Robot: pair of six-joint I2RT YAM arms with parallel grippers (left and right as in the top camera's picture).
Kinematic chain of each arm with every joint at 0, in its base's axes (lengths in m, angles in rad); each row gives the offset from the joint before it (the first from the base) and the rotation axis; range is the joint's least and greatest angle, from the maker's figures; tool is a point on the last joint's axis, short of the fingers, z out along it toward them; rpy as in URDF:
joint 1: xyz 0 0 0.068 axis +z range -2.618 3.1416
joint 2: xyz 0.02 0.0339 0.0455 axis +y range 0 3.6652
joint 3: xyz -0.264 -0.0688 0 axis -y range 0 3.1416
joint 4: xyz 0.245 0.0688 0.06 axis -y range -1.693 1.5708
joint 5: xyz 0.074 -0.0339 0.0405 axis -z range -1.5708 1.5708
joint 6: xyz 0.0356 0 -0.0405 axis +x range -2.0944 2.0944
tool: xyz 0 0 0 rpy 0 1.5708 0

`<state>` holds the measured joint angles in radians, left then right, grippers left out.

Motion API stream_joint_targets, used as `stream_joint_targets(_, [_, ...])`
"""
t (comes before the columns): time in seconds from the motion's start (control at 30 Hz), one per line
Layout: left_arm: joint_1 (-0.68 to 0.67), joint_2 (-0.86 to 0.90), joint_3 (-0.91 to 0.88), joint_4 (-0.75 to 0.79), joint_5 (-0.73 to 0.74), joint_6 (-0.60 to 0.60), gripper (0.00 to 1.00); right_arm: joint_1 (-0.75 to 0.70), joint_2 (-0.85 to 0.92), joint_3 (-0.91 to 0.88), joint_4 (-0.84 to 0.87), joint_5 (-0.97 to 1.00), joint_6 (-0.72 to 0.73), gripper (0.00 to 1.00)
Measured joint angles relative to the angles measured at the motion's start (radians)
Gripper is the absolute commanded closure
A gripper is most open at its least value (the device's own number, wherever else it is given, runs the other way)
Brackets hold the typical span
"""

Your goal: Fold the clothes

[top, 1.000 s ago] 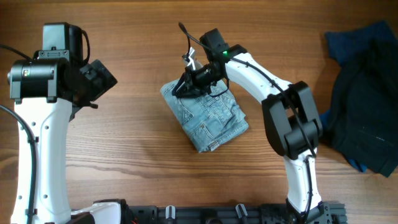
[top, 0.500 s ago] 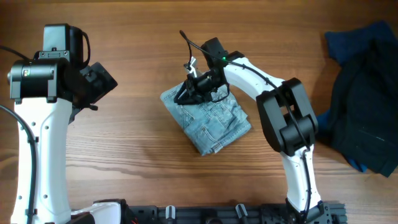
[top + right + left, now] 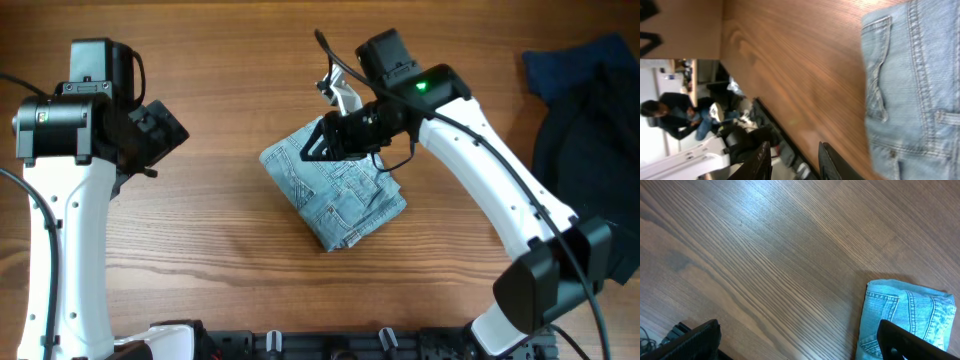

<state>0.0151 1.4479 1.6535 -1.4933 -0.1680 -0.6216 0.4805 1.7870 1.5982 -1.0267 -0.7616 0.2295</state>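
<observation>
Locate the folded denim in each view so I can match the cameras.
Overhead: the denim lies at the centre of the picture.
Left wrist: it sits in the bottom right corner, partly cut off.
Right wrist: it fills the right side.
Shared landmark: the wooden table, with bare grain running alongside the denim's edge.

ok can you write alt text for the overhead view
A folded light-blue denim garment lies mid-table, with the right gripper over its far corner. The left gripper is off to the left, and a dark navy heap of fabric sits at the wooden table's right edge.
</observation>
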Motion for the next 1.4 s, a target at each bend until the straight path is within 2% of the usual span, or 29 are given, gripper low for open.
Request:
stream_joint_targets(0.33, [0.000, 0.000, 0.000, -0.007, 0.000, 0.000, 0.00, -0.004, 0.081, -0.403, 0.407, -0.035, -0.021, 0.62])
stream_joint_targets(0.43, [0.000, 0.000, 0.000, -0.007, 0.000, 0.000, 0.00, -0.023, 0.138, -0.468, 0.481, -0.050, -0.015, 0.62])
stream_joint_targets(0.57, [0.000, 0.000, 0.000, -0.007, 0.000, 0.000, 0.00, -0.067, 0.220, -0.490, 0.511, -0.128, -0.015, 0.63])
stream_joint_targets(0.83, [0.000, 0.000, 0.000, -0.006, 0.001, 0.000, 0.00, -0.079, 0.219, -0.492, 0.512, -0.167, -0.015, 0.64])
stream_joint_targets(0.93, [0.000, 0.000, 0.000, -0.006, 0.001, 0.000, 0.00, -0.079, 0.156, -0.515, 0.507, -0.183, -0.015, 0.62])
stream_joint_targets(1.13, [0.000, 0.000, 0.000, 0.000, 0.001, 0.000, 0.00, -0.080, -0.066, -0.526, 0.503, -0.238, -0.010, 0.47])
stream_joint_targets(1.17, [0.000, 0.000, 0.000, 0.005, 0.001, 0.000, 0.00, -0.080, -0.127, -0.525, 0.503, -0.248, -0.014, 0.48])
stream_joint_targets(1.3, [0.000, 0.000, 0.000, 0.005, 0.001, 0.000, 0.00, -0.080, -0.148, -0.528, 0.489, -0.255, -0.034, 0.55])
stream_joint_targets(1.33, [0.000, 0.000, 0.000, 0.005, 0.001, 0.000, 0.00, -0.080, -0.145, -0.534, 0.490, -0.253, -0.038, 0.59])
stream_joint_targets(1.4, [0.000, 0.000, 0.000, 0.005, 0.001, 0.000, 0.00, -0.082, -0.138, -0.558, 0.503, -0.243, -0.045, 0.75])
